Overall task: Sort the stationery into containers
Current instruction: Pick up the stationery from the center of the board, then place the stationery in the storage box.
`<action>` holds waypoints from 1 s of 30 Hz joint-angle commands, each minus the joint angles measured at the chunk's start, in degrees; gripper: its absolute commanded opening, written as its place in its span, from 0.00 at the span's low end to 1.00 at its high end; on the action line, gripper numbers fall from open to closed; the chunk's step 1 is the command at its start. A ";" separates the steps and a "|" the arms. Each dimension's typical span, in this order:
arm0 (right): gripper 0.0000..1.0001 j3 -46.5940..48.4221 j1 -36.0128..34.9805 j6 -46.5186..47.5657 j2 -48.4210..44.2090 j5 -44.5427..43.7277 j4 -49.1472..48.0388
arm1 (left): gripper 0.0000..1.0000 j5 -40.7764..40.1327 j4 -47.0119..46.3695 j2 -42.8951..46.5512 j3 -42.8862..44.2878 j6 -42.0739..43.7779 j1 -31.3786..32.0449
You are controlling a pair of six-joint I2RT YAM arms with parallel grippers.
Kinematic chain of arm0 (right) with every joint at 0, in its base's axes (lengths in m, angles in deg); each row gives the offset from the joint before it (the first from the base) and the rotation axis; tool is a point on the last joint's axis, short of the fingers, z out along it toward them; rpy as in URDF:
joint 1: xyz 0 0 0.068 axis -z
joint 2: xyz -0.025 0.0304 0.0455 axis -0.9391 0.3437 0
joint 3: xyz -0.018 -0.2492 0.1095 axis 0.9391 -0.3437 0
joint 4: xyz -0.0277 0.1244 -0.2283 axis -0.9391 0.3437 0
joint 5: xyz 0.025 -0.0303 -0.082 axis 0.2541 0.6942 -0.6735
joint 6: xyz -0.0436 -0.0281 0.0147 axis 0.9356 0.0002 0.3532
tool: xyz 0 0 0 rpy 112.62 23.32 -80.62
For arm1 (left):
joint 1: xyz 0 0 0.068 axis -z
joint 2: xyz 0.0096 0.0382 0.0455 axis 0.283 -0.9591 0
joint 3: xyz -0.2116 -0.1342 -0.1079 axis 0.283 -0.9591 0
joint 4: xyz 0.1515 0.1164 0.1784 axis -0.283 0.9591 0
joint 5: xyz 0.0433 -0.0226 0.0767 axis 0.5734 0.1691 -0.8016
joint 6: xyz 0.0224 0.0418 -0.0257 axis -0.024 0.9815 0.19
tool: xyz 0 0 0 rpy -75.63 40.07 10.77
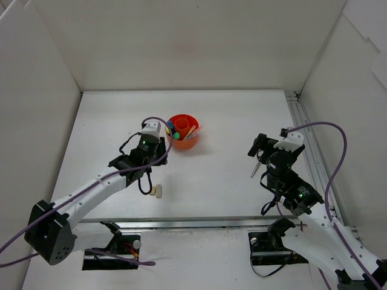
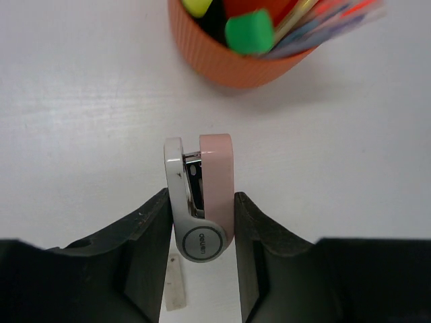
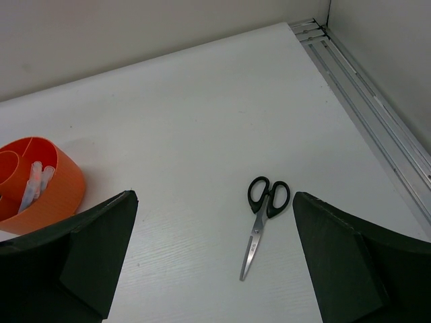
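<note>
Left gripper (image 2: 202, 202) is pinching a little pink-and-white stapler (image 2: 209, 182) by its sides, hinge end tucked between the fingers and nose poking out past the tips. The orange organiser (image 2: 222, 64) sits just ahead of the jaws, already stuffed with highlighters (image 2: 249, 30) and pens (image 2: 323, 20), so I'd say we're mid-delivery on the stapler. Next move probably means going up over the rim and finding a compartment with room before letting go. It looks tight on the near side.

Right gripper (image 3: 214, 196) is spread wide and holding nothing. The black-handled scissors (image 3: 261, 215) lie flat on the table (image 3: 202, 101) just ahead, between its fingers, blades pointing back toward it. Likely next in line.
</note>
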 commanded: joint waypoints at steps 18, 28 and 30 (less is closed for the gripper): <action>0.98 0.24 1.11 3.17 2.09 -7.64 -2.64 | 0.21 9.23 -19.32 -26.52 35.07 20.14 -4.35; 0.98 -0.02 1.46 3.70 2.61 -7.46 -2.20 | 0.22 10.46 -20.29 -34.09 37.01 19.18 -4.87; 0.98 -0.11 1.46 3.78 2.44 -7.20 -2.11 | 0.23 10.20 -20.46 -34.18 35.97 18.30 -4.88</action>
